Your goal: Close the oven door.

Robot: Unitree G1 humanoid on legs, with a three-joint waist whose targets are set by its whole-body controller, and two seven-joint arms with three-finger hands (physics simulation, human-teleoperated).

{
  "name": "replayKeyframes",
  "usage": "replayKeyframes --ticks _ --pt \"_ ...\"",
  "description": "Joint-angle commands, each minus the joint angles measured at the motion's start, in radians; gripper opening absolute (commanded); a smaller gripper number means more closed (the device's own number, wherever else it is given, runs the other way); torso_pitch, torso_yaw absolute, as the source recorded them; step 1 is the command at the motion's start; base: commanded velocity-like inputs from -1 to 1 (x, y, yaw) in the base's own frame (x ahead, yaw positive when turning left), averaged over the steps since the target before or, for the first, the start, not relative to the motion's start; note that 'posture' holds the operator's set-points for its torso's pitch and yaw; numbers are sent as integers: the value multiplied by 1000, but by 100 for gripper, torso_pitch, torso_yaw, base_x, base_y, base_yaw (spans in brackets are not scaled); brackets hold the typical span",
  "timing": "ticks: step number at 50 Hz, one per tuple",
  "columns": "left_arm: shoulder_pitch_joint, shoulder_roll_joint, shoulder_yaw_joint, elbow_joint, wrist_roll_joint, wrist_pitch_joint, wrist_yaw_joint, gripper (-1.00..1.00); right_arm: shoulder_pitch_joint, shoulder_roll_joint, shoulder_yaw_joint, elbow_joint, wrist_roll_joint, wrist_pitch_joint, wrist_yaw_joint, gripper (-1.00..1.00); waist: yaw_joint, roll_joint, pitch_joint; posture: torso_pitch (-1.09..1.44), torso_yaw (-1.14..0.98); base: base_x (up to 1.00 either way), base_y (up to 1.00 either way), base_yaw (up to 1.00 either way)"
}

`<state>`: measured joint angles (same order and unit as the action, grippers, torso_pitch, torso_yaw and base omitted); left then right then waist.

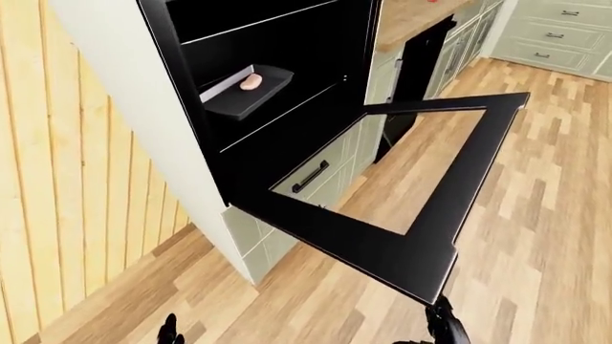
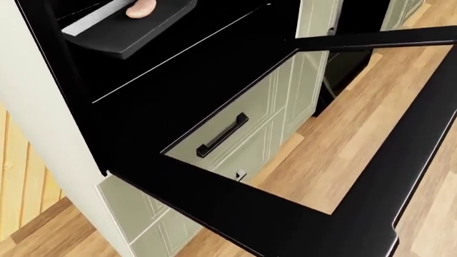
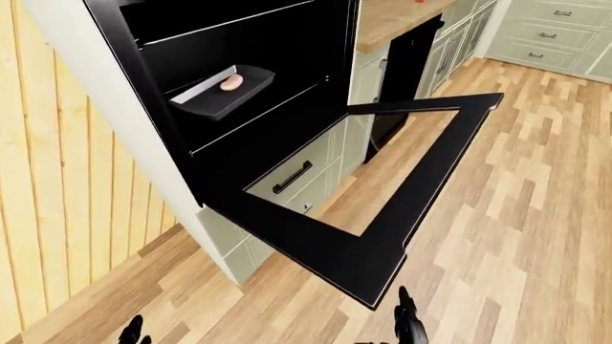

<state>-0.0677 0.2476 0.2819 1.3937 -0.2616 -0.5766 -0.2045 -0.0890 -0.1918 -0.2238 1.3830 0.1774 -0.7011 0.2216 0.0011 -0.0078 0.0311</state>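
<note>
The black oven door hangs open, roughly level, with a glass window in its frame; it also fills the head view. The oven cavity is open behind it, with a black tray holding a pink piece of food. My right hand is at the bottom of the left-eye view, fingers pointing up just below the door's near corner, holding nothing. My left hand shows only fingertips at the bottom left, away from the door, empty.
A pale green drawer with a black handle shows through the door's glass. A wood-panel wall stands at the left. A black appliance sits under a wooden counter. Cabinets stand at the top right over wood flooring.
</note>
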Motion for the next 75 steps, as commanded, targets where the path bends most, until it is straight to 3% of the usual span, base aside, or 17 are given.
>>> replayKeyframes --ticks 1,7,11,13,14,16,22,25,27,28,29,40,44,49,50,59,75 --pt "-12 11 2 -19 -2 -24 -4 100 -10 -14 -6 -18 9 -26 -1 100 -1 -1 -12 0 0 14 0 0" --pt "-10 11 3 -18 -2 -25 -5 100 -10 -13 -5 -18 8 -26 0 100 -12 0 -6 0 0 15 0 0" --pt "-9 11 3 -19 -3 -26 -5 100 -8 -12 -5 -18 8 -29 1 100 -12 45 8 0 0 13 5 0" --pt "-9 11 3 -19 -3 -26 -6 100 -8 -12 -5 -18 7 -33 0 100 -13 78 -17 0 0 7 9 0" --pt "-9 11 3 -19 -3 -26 -6 100 -8 -11 -5 -17 7 -34 1 100 -9 56 10 0 0 0 0 0" --pt "-9 12 3 -19 -4 -26 -6 100 -7 -10 -6 -18 8 -38 3 100 -11 76 9 0 0 0 0 0" --pt "-10 12 2 -19 -3 -24 -6 100 -7 -9 -4 -18 6 -42 4 100 -17 44 31 0 0 0 0 0" --pt "-11 12 2 -19 -4 -23 -5 100 -8 -9 -4 -19 7 -42 6 100 -11 11 23 0 0 0 0 0" --pt "-12 11 1 -20 -4 -23 -5 100 -9 -9 -4 -19 7 -41 7 100 -6 -34 5 0 0 0 0 0" --pt "-13 11 0 -20 -4 -23 -5 100 -8 -9 -3 -19 7 -41 7 100 -6 -36 10 0 0 0 0 0" --pt "-13 11 0 -20 -4 -23 -4 100 -9 -9 -3 -20 8 -40 6 100 -4 -14 3 0 0 0 0 0" --pt "-12 11 1 -19 -6 -22 -6 100 -19 -23 -15 -11 3 -29 21 100 -7 7 -32 0 0 0 0 0" --pt "-12 12 2 -19 -5 -23 -6 100 -46 -7 -67 -12 74 75 16 100 -10 9 -32 0 0 0 0 0" --pt "-10 10 1 -19 -4 -24 -5 100 -44 13 -70 -19 151 -12 133 100 -11 10 -27 0 0 0 0 0" --pt "-10 10 1 -19 -5 -24 -6 100 -51 25 -103 -22 215 -8 188 100 -12 10 -25 0 0 0 0 0" --pt "-10 11 1 -19 -5 -24 -6 100 -53 25 -64 -27 283 74 248 100 -14 15 -15 0 0 0 0 0" --pt "-14 13 1 -19 -6 -20 -7 100 -97 22 -91 -131 589 198 493 100 -16 23 -18 0 0 0 0 0"
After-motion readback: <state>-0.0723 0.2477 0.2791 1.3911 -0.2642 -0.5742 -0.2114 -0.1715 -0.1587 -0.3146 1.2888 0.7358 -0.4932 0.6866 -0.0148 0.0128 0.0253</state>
